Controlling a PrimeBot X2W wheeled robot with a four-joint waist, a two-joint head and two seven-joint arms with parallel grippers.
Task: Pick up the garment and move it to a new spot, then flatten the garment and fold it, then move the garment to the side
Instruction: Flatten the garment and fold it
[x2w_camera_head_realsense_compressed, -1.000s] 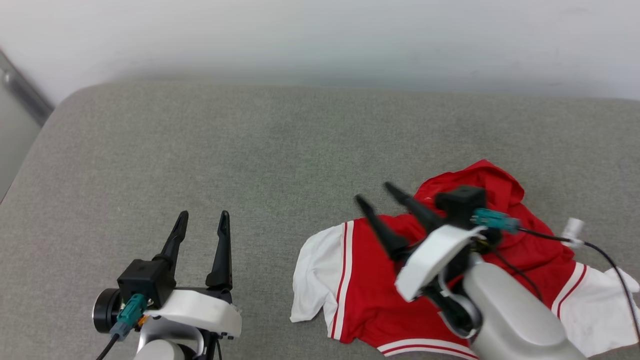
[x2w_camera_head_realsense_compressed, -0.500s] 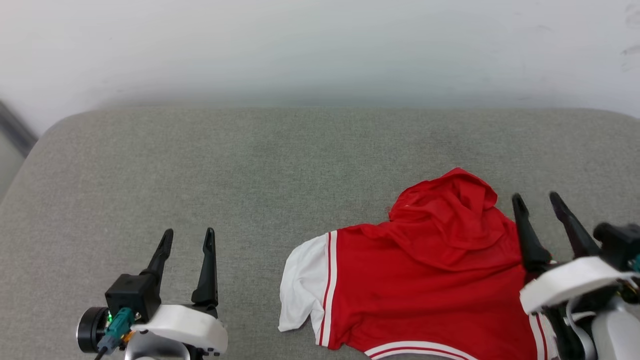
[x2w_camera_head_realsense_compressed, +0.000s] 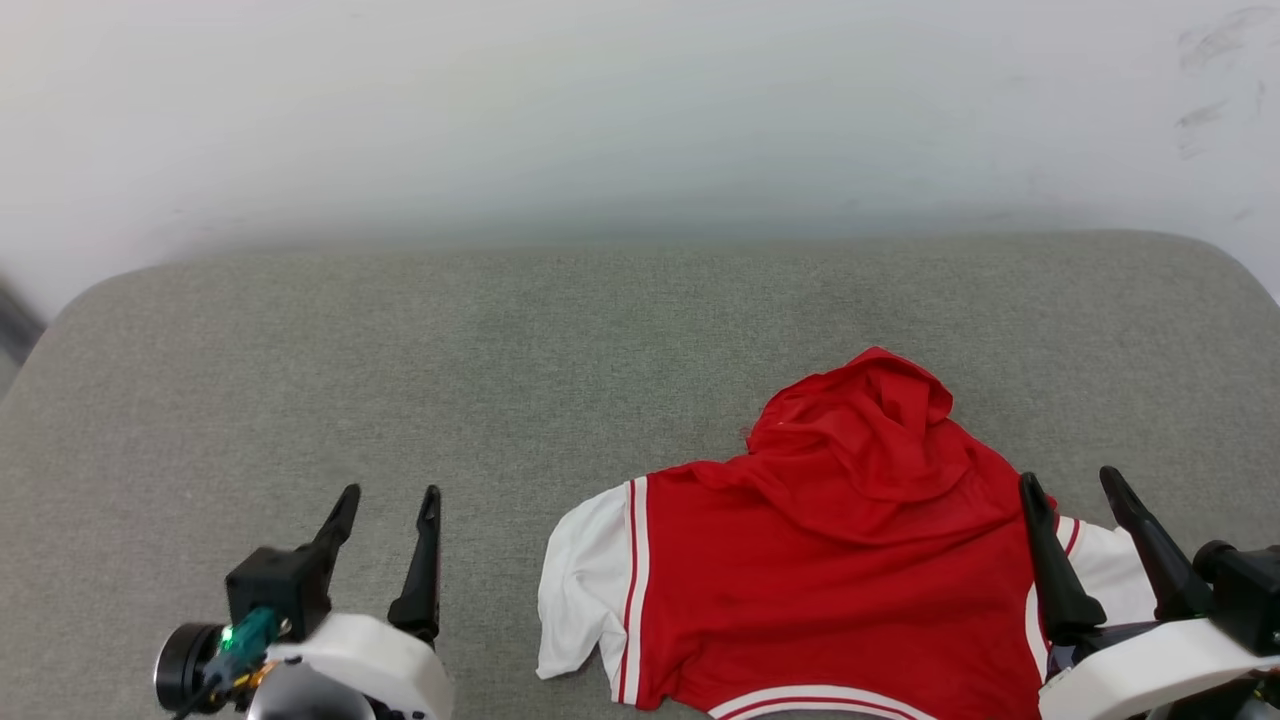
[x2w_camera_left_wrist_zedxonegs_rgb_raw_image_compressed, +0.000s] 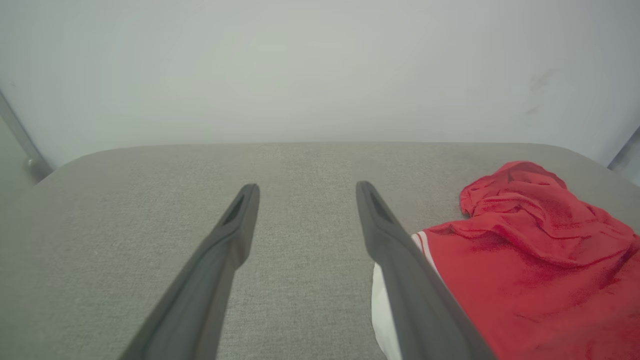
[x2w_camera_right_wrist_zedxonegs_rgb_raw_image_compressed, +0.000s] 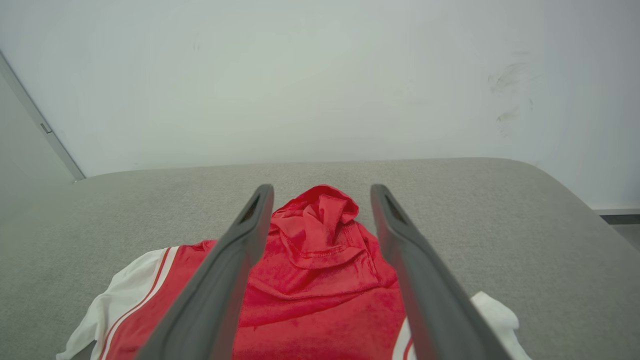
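Both tools are released and carry nothing. The left gripper (x2w_camera_head_realsense_compressed: 391, 492) has its two fingers spread above the bare grey cushion (x2w_camera_head_realsense_compressed: 500, 350). The right gripper (x2w_camera_head_realsense_compressed: 1071, 478) has its fingers spread as well, with the garment (x2w_camera_head_realsense_compressed: 830, 570) just in front of them and below them. Seen from the left gripper, the garment lies to the right, close beside its right finger but, as I judge, not touching it.

The risk I see is in the first grasp. The top of the garment is pushed together into a red heap (x2w_camera_right_wrist_zedxonegs_rgb_raw_image_compressed: 320, 225), directly ahead between the right fingers. If the fingers close there, they may take several layers at once, and the shirt would then rise as a lump and not open flat at the new spot. If they catch only one thin layer, the smooth cloth could slip out during the carry. A grasp by one arm alone may also let the white sleeve (x2w_camera_head_realsense_compressed: 585, 580) drag on the cushion and fold under.

Some things are hard to know. The lower hem runs out of the bottom edge of the head view. The second sleeve (x2w_camera_head_realsense_compressed: 1105, 565) is partly covered by the right fingers. Which face of the shirt is up I cannot tell, because the heap hides the neck opening
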